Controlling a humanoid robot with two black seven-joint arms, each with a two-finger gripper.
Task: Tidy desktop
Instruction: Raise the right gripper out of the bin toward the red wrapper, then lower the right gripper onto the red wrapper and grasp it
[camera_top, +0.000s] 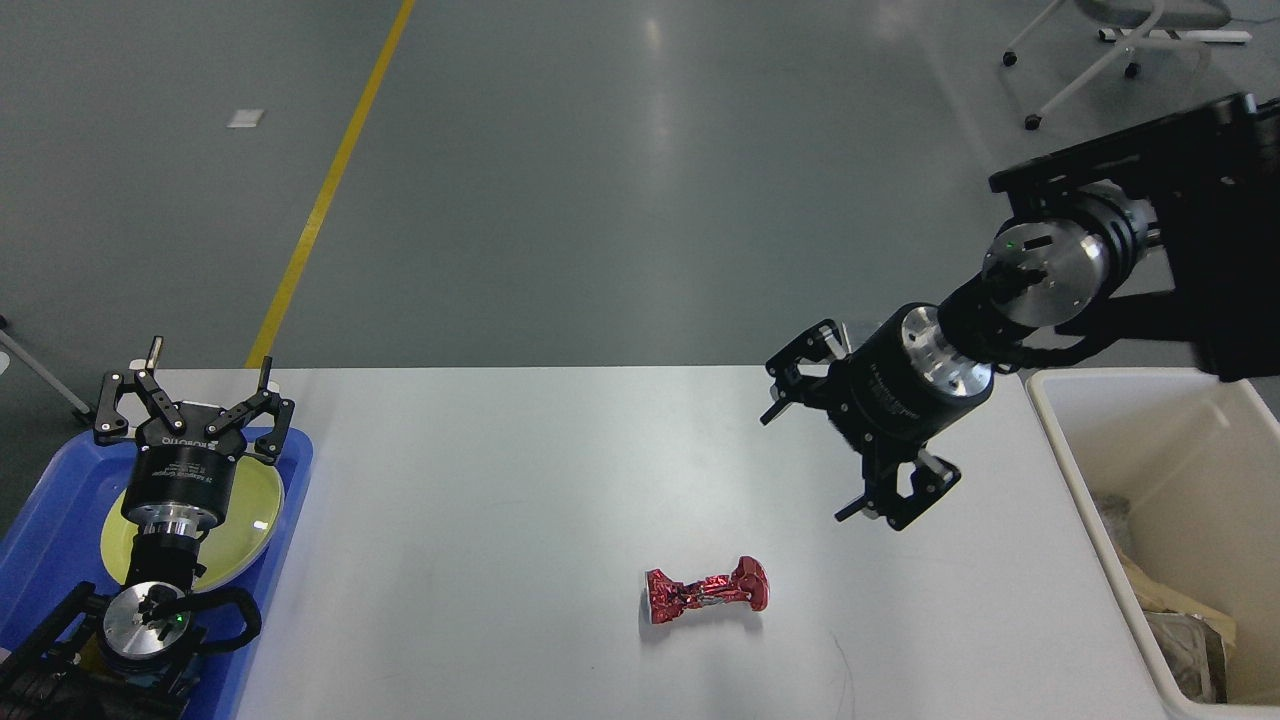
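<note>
At the far left, a blue plastic tray (290, 470) is running off the frame's left and bottom edges, so its full outline is not showing. Inside it a yellow-green round plate (245, 525) is lying flat, largely hidden by the left arm standing over it. The left end effector (195, 395) is pointing away from the camera above the tray's far end, its two fingers spread wide apart and grasping nothing. The white worktop (500, 500) is stretching across the middle of the view, cut off at the bottom edge. A crumpled red foil wrapper (706, 592), twisted thin at its waist, is lying on the worktop right of centre, near the front edge. Up and to the right of it, well apart from it, the right end effector (835, 440) is hanging over the worktop with fingers splayed and released, carrying nothing. At the far right, a cream-white rectangular bin (1075, 470) is sitting just beside the worktop's right edge, cropped by the frame; crumpled tan and grey scraps (1170, 615) are lying in it, too jumbled to identify.
</note>
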